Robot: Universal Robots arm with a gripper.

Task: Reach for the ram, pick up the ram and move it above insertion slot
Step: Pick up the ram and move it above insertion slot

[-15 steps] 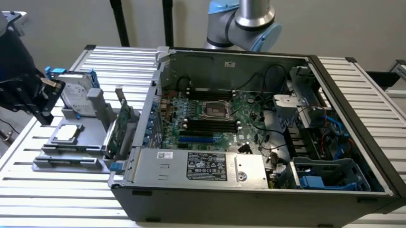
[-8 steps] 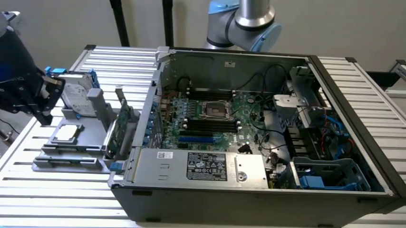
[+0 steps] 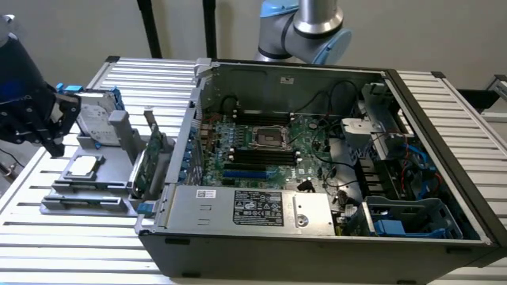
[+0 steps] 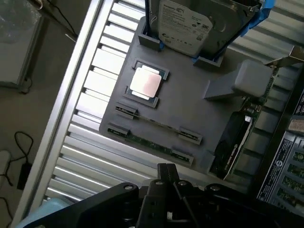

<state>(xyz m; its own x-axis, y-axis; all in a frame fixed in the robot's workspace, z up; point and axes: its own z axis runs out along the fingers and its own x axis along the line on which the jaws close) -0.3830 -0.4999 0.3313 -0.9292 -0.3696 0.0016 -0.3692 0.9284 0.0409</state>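
Closest to the wrist camera, the gripper has its two black fingers pressed together with nothing between them. It hangs over the near edge of the grey fixture plate, which sits on the slatted aluminium table.

Just beyond the fingertips, and apart from them, lies the ram. It is a thin green stick standing on its long edge in the fixture plate, held at each end by small grey clips. A second thin strip lies parallel just past it in another pair of clips, but I cannot tell what it is.

Farther along the plate, the processor sits in its square recess. Beyond that, the hard drive stands upright between blue rails. To one side, the green expansion card stands on edge against a grey block.

In the exterior view, the open computer case stands on the exterior view's right of the fixture plate. The black memory slots on its motherboard are well apart from the gripper.

I judge the task to be in its reaching stage. The gripper is near the ram and roughly over it, but not touching it. The grasp, the lift and the carry over to the slot have not yet been done.
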